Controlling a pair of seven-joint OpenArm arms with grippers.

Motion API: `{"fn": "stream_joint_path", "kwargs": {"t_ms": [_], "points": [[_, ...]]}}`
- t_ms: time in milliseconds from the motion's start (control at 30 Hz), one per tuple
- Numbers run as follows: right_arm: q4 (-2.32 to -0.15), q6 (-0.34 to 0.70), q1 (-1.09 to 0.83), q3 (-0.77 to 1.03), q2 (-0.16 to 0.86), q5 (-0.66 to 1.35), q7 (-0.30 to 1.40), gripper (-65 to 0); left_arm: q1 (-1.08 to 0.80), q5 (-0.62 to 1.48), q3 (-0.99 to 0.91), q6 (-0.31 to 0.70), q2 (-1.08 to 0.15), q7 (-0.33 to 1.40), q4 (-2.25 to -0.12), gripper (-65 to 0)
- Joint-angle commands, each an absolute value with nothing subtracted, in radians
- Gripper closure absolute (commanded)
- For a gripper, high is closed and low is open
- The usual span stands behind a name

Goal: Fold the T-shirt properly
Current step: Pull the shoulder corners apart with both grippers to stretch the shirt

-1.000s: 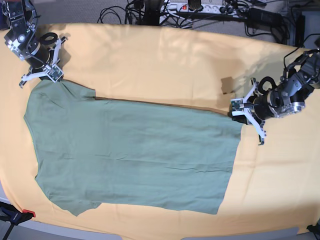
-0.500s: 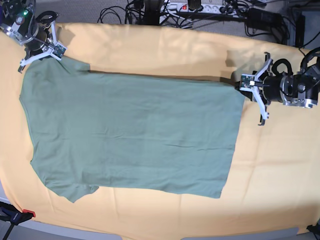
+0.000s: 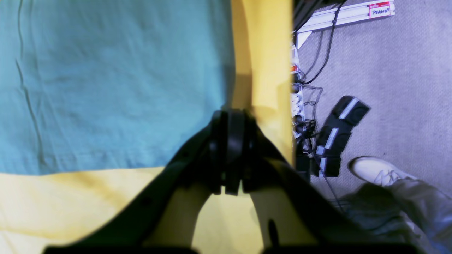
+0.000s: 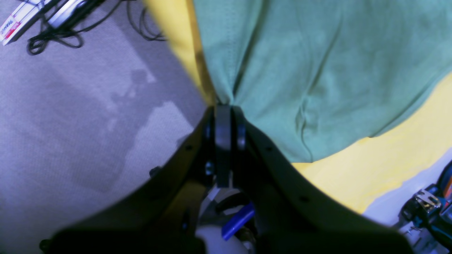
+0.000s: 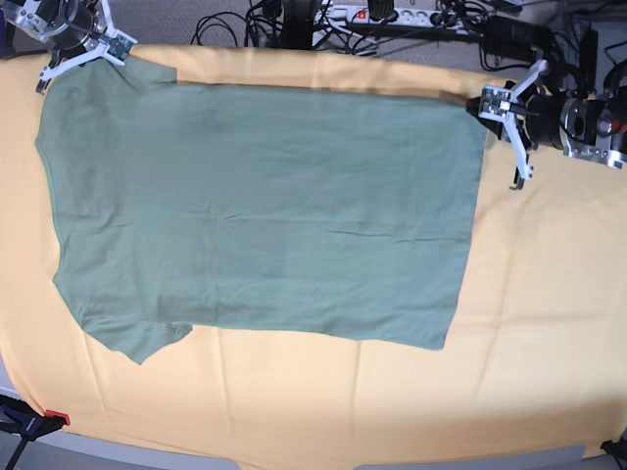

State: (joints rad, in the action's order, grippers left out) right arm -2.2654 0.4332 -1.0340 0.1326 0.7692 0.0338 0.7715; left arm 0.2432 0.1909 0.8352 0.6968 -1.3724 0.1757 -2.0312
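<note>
- On the yellow-orange cloth point(image 5: 549, 294) that covers the table, the T-shirt point(image 5: 265, 215) lies spread flat, sage green, sleeves toward the base view's left, hem toward its right.
- Far edge of the T-shirt sits near the cloth's far edge; only a thin strip of cloth shows beyond it.
- Right gripper point(image 5: 116, 47), at the base view's top left, is at the far sleeve/shoulder corner. Wrist view: jaws pressed together with the green fabric pinched at the tips point(image 4: 223, 106), creases fanning out from that point.
- Left gripper point(image 5: 487, 102), at the base view's top right, is at the far hem corner. Wrist view: jaws pressed together point(image 3: 229, 114) right at the corner of the shirt, which looks teal in this view point(image 3: 106, 77); fabric meets the tips, so it reads as clamped on the corner, though the pinch itself is hidden behind the jaws.
- Near sleeve point(image 5: 142, 341) lies flat on the cloth, pointing toward the near edge; light wrinkles across the body.
- Beyond the table's far edge: grey carpet point(image 3: 388, 70), a tangle of cables and a power strip point(image 5: 377, 15).
- Left wrist view also shows black adapter bricks point(image 3: 339, 130) on the floor and a white shoe point(image 3: 374, 171) with a grey trouser leg.
- Red-handled clamp point(image 5: 44, 421) at the near-left table corner.
</note>
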Motion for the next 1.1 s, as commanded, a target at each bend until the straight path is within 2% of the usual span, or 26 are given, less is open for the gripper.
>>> {"fn": "stream_joint_path", "kwargs": {"t_ms": [0,333,600,733,900,1067], "points": [[-2.286,0.429,-1.055,0.14,0.778,0.027,0.783,0.0,0.242,0.2,0.823,0.698,-1.404,0.165,-2.053,0.0],[-2.307,0.399,-1.118,0.152,0.776,-0.007,0.785,0.0,0.197,0.193,0.823,0.698,-1.451,0.165,-2.117,0.0],[-2.304,0.31,-1.107,0.25,0.777,0.004,0.438,0.0,0.253,0.193,0.823,0.698,-1.391,0.157,-2.116,0.0],[-2.269,0.311,-1.038,0.263,0.776,0.069,0.409,0.0,0.286,0.193,0.822,0.696,-1.322,0.163,-2.098,0.0],[-2.13,0.365,-0.909,0.263,0.777,0.157,0.356,0.0,0.286,0.119,0.823,0.62,-1.253,0.165,-2.016,0.0],[-1.991,0.421,-0.79,0.263,0.776,0.214,0.332,0.0,0.286,0.104,0.823,0.472,-1.218,0.166,-1.914,0.0]]}}
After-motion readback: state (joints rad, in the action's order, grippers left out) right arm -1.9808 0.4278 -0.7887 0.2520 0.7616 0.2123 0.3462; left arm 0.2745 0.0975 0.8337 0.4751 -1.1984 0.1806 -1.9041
